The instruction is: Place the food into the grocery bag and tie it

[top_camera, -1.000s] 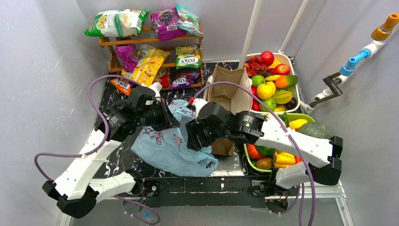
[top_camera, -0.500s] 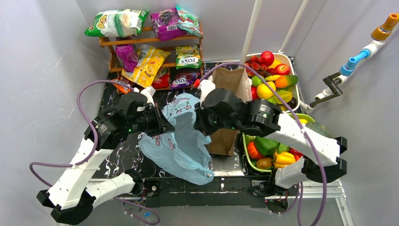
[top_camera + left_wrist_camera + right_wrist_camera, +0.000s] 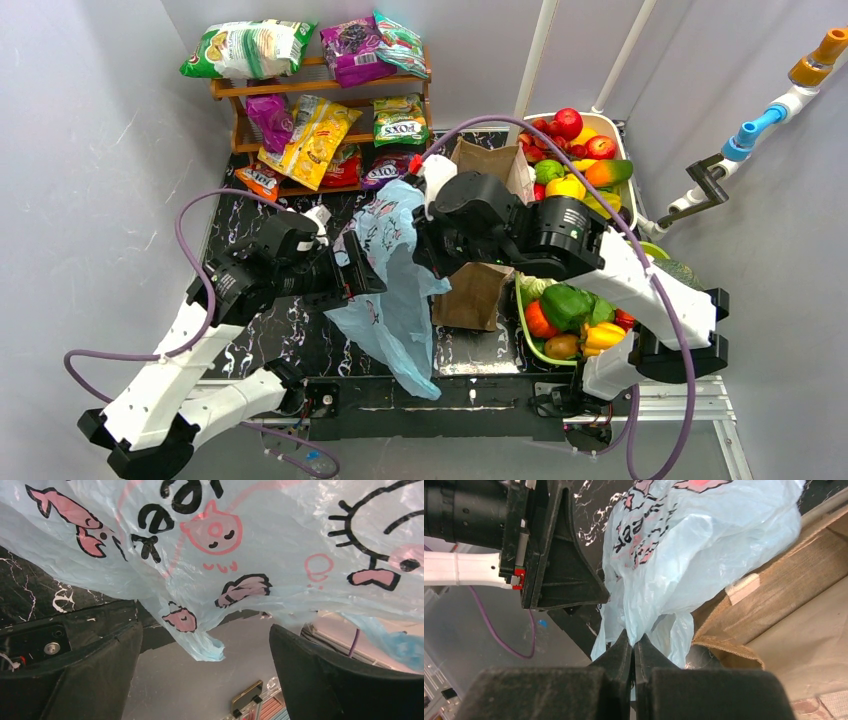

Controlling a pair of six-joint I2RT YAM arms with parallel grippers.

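Observation:
The light-blue grocery bag (image 3: 395, 290) hangs off the table in a long drape, its pink cartoon print facing left. My right gripper (image 3: 428, 252) is shut on a bunched fold of it; in the right wrist view the fingertips (image 3: 633, 647) pinch the plastic (image 3: 694, 545). Just left of the bag my left gripper (image 3: 362, 275) stands open. Its view shows the bag (image 3: 250, 555) hanging above the wide gap between its fingers (image 3: 95, 670), touching neither. The food lies in a white tub (image 3: 618, 135) and a green basket (image 3: 528, 345) to the right.
A stiff brown paper bag (image 3: 490, 170) stands right behind the right wrist, seen close as a brown paper bag (image 3: 784, 590) in its view. A wooden shelf (image 3: 235, 125) with snack packets stands at the back left. Black marbled mat (image 3: 290, 340) covers the table.
My left gripper has let go of the bag, opened wide and drawn back a little. The bag now hangs from the right gripper alone, narrower and longer than before.

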